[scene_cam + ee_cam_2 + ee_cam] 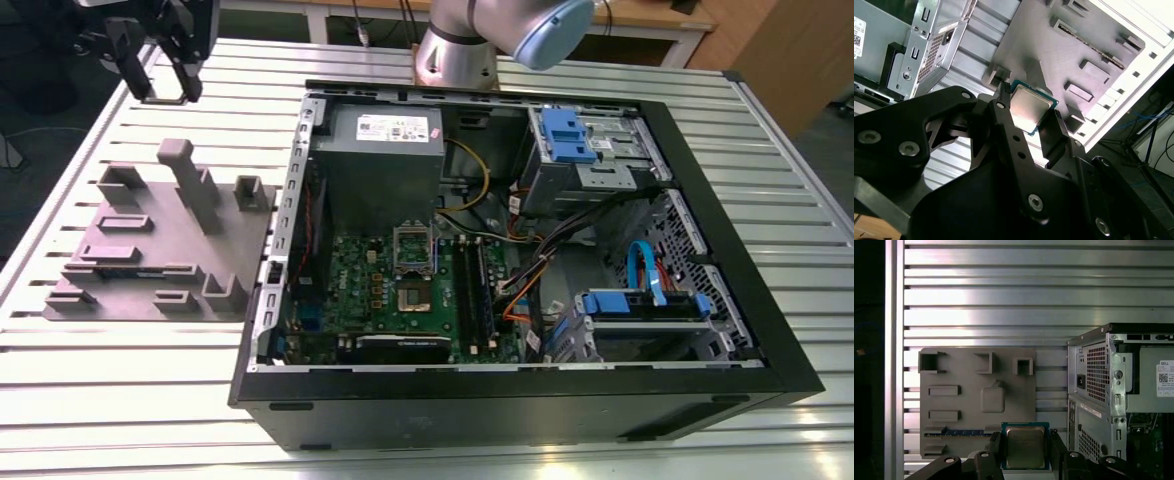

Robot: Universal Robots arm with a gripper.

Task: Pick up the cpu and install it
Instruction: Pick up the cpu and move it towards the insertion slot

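The gripper (1029,120) has the cpu (1025,446) pinched between its two black fingers (1004,120), which press on opposite edges of the chip. The silver-grey metal top faces out toward both wrist cameras, with the thin green edge showing around it. The chip is lifted clear, touching nothing but the fingers. Just beyond it, below the gripper, lies the grey plastic fixture (979,400) with its upright blocks and shallow recesses, flat on the ribbed metal table (1004,290). In the exterior view the gripper (160,85) hangs over the table just past the fixture's far edge. Beside the fixture, and off toward the exterior view's right of the gripper, the open computer case (534,400) lies on its side. Its perforated rear wall (1094,390) is the part nearest the gripper. Farther inside the case sit the grey power supply (380,150) and the green motherboard (400,290), both well apart from the held chip. The arm's base (461,50) stands behind the case.
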